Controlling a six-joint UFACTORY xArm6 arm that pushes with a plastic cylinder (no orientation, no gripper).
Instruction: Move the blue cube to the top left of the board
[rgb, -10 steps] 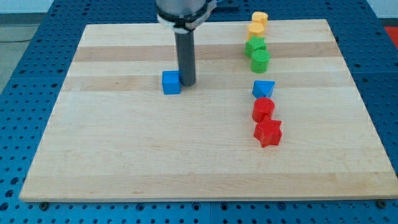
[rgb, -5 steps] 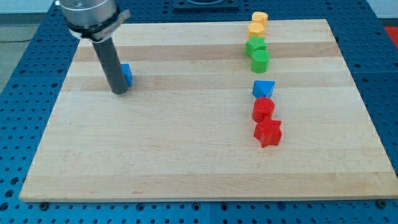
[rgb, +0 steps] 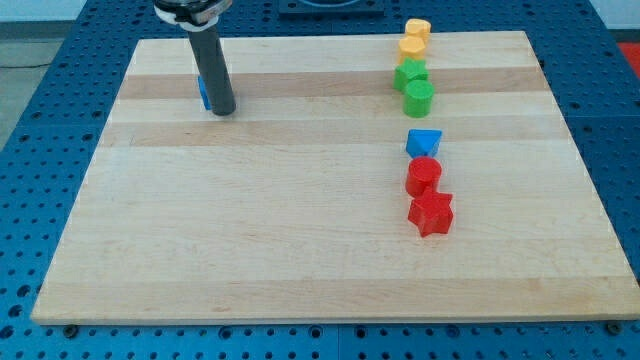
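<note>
Wooden board (rgb: 300, 250), pale, lying on a blue perforated table (rgb: 40, 120). One dark rod comes down from the view's top, its tip (rgb: 222, 112) resting on the board in the upper left part. Blue cube (rgb: 203, 92): mostly hidden behind the rod, only a sliver of blue showing at the rod's left edge, touching or just beside it; it sits toward the top left of the board, though not in the very corner. Down the view's right side, a loose column of blocks, well apart from the tip. From the top: yellow block (rgb: 418, 29) at the board's top edge, rounded; a second yellow block (rgb: 411, 47) touching it just below; green block (rgb: 409, 75), irregular in outline; green cylinder (rgb: 419, 98) touching the one above. A little lower: blue block (rgb: 423, 142), wedge-like or triangular, exact shape hard to tell; red cylinder (rgb: 423, 176) just beneath it; red star-shaped block (rgb: 431, 213) touching the red cylinder at the bottom of the column. The arm carries no pincer, only the plain rod, so there is nothing to be released or clenched, and nothing is grasped.
</note>
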